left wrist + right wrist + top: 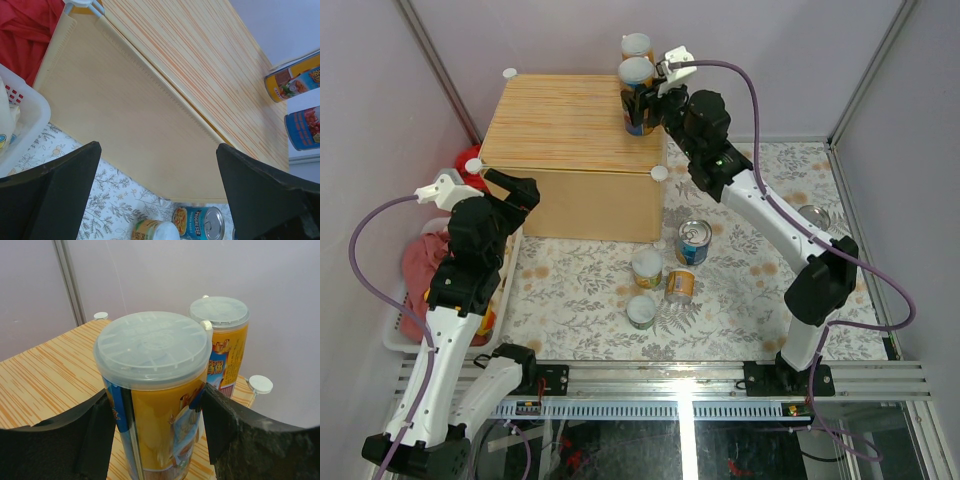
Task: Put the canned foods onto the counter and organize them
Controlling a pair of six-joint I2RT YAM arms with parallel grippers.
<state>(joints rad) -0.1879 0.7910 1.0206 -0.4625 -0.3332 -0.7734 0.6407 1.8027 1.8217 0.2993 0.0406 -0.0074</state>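
At the far left, a white basket (pixel 395 325) of red clothes sits beside the left arm. The left arm's fingers (pixel 523 190) hang spread as wide as they go, holding nothing, near the front left corner of the surface (pixel 565 125).

On the floral mat (pixel 570 290) in front of that box, four cans wait: a blue-labelled can (pixel 693 243) upright, a pale-lidded can (pixel 647 268) beside it, a yellow can (pixel 680 285) on its side and a small can (pixel 641 311) nearest the arm bases.

Up at the surface's back right corner, the right arm's fingers (pixel 655 100) are clamped on the sides of a tall orange-and-blue can (pixel 155 405). Whether its base is down on the planks is hidden. A second tall can (pixel 225 350) stands just beside it, close to a white corner knob (pixel 260 384).

Further right, one more can (pixel 813 216) stands on the mat, partly behind the right forearm.

The main risk sits at that crowded corner. Both tall cans are narrow and high, so a release with the held one tilted, or not fully down, could topple it into its neighbour and send one over the edge. The fingers, when they spread, have little room on the neighbour's side and might nudge it. As the right arm draws back, it could also clip the can by its forearm.
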